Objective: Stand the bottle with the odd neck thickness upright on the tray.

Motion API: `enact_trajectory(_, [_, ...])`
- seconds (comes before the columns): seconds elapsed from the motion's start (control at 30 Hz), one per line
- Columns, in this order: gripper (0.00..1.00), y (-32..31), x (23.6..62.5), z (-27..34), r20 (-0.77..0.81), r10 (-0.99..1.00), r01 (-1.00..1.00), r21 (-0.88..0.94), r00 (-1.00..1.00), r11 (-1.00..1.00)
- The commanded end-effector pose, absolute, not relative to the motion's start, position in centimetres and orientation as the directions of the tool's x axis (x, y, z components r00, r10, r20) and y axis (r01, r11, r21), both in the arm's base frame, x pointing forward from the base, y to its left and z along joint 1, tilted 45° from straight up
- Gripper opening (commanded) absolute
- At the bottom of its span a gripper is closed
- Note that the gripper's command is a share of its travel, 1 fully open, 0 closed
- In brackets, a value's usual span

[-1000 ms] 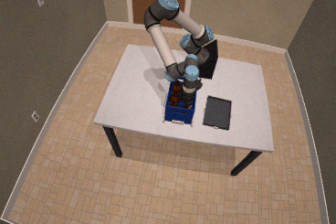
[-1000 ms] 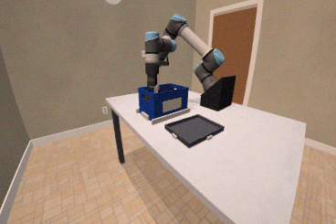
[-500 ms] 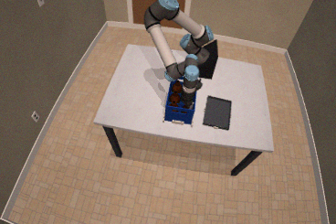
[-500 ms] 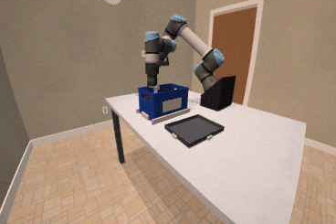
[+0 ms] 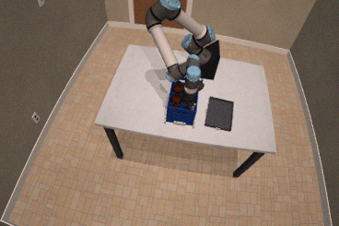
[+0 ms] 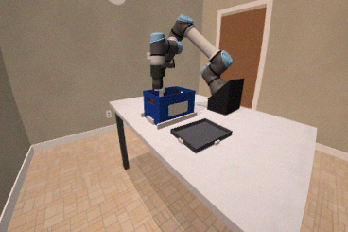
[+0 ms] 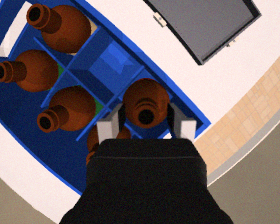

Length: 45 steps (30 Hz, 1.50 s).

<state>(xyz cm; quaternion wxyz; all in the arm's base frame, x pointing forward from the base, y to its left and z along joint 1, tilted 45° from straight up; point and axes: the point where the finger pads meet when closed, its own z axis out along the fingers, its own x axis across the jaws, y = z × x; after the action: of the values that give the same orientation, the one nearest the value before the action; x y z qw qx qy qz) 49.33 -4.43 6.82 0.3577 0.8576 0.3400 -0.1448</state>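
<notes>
The blue crate (image 5: pixel 180 118) (image 6: pixel 163 109) (image 7: pixel 206 123) holds five brown bottles. In the wrist view, three bottles (image 7: pixel 68 30) (image 7: pixel 36 71) (image 7: pixel 73 107) stand upright in its left part. A fourth bottle (image 7: pixel 122 134) is mostly hidden by the gripper's body. The fifth bottle (image 7: pixel 146 95) stands in the compartment at the crate's right end, beside an empty compartment. My gripper (image 5: pixel 189 105) (image 6: pixel 160 92) (image 7: pixel 146 112) is open, with one finger on each side of the fifth bottle's neck and a gap on both sides. The dark tray (image 5: pixel 220 113) (image 6: pixel 200 134) (image 7: pixel 206 25) is empty. Neck thicknesses cannot be compared reliably here.
The tray lies beside the crate, with a strip of white table (image 5: pixel 138 87) (image 6: pixel 265 160) between them. Pale brackets (image 6: pixel 177 119) run along the crate's foot. A black angled block (image 5: pixel 212 61) (image 6: pixel 227 98) stands near the arm's base. Crate walls and dividers surround the fingers closely.
</notes>
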Motion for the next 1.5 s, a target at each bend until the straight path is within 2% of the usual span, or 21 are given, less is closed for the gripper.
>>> enact_trajectory(0.0, [1.00, -4.5, 49.2, 6.7, -0.495, 0.479, 0.689, 0.513, 0.725, -0.513])
enact_trajectory(0.63, [1.00, -4.3, 49.3, 6.9, -0.493, 0.480, 0.688, 0.515, 0.726, -0.512])
enact_trajectory(1.47, [1.00, 0.1, 49.4, 11.4, -0.489, 0.481, 0.686, 0.517, 0.728, -0.512])
